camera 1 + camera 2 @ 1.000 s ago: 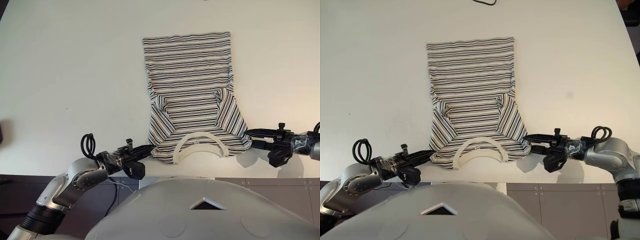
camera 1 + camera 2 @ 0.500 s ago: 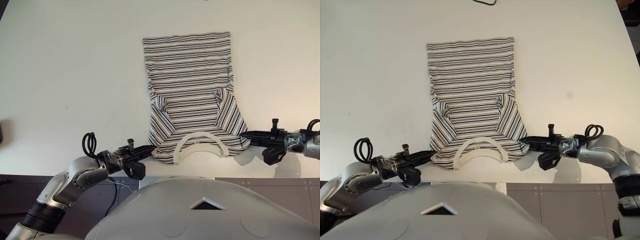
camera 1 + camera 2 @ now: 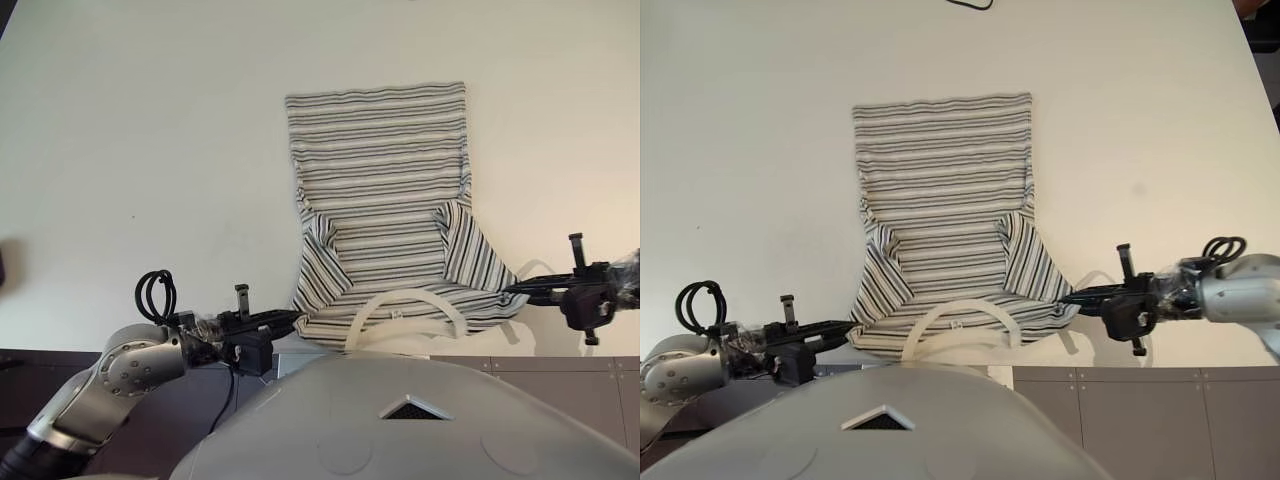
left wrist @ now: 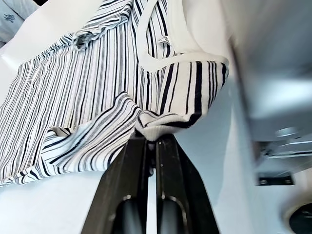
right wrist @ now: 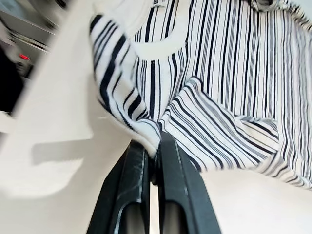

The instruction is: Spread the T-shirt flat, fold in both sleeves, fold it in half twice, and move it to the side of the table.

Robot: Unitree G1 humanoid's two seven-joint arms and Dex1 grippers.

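Observation:
The striped T-shirt (image 3: 385, 200) lies lengthwise on the white table (image 3: 150, 150), both sleeves folded in over its body, its white collar (image 3: 405, 305) nearest me. The collar end is raised off the table. My left gripper (image 3: 290, 322) is shut on the near left shoulder corner, whose pinched cloth (image 4: 161, 124) bunches right at the fingertips in the left wrist view. My right gripper (image 3: 512, 291) is shut on the near right shoulder corner (image 5: 146, 129). The far hem rests flat on the table.
The table's near edge (image 3: 150, 348) runs just under both grippers, with grey cabinet fronts (image 3: 560, 375) below. Bare tabletop stretches to the left and right of the shirt. A dark cable end (image 3: 970, 4) lies at the far edge.
Both grippers have closed on the shoulder corners and lifted the collar end, pulling the shirt slightly toward me. The left arm has drawn back leftward, the right arm outward to the right.

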